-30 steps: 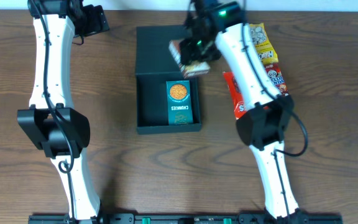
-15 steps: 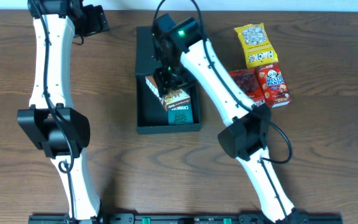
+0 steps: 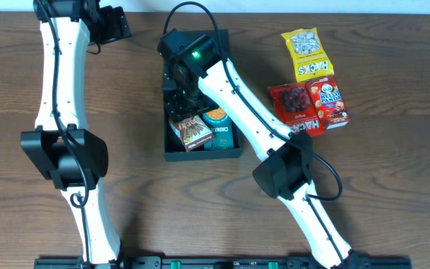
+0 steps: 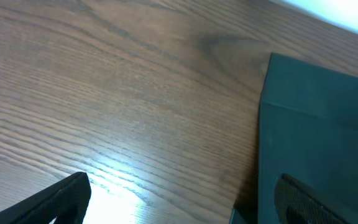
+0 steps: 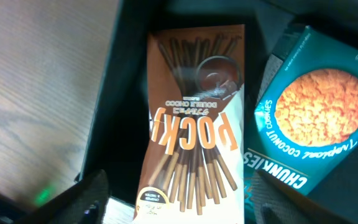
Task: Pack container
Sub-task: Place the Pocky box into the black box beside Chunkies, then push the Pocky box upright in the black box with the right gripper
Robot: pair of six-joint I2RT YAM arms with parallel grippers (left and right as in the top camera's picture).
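Note:
The container point(image 3: 172, 155) is a dark box with its flap lid open at the back; its lid shows in the left wrist view point(image 4: 316, 124). Inside lie a teal Chunkies snack box point(image 3: 221, 128), also in the right wrist view point(image 5: 319, 118), and a brown Pocky box point(image 3: 191, 131), also in the right wrist view point(image 5: 194, 124), tilted at the left. My right gripper point(image 3: 181, 101) hovers above the container, and in its wrist view the fingers point(image 5: 179, 202) are spread wider than the Pocky box. My left gripper point(image 3: 118, 24) is open and empty over bare wood point(image 4: 185, 202), left of the lid.
To the right of the container lie a yellow snack packet point(image 3: 304, 54), a dark red packet point(image 3: 293, 104) and a red Hello Panda box point(image 3: 329, 103). The right arm stretches across the container from the front right.
My right gripper carried the Pocky box from above the lid down and left into the container, and its fingers now stand apart from the box. The left arm has not moved.

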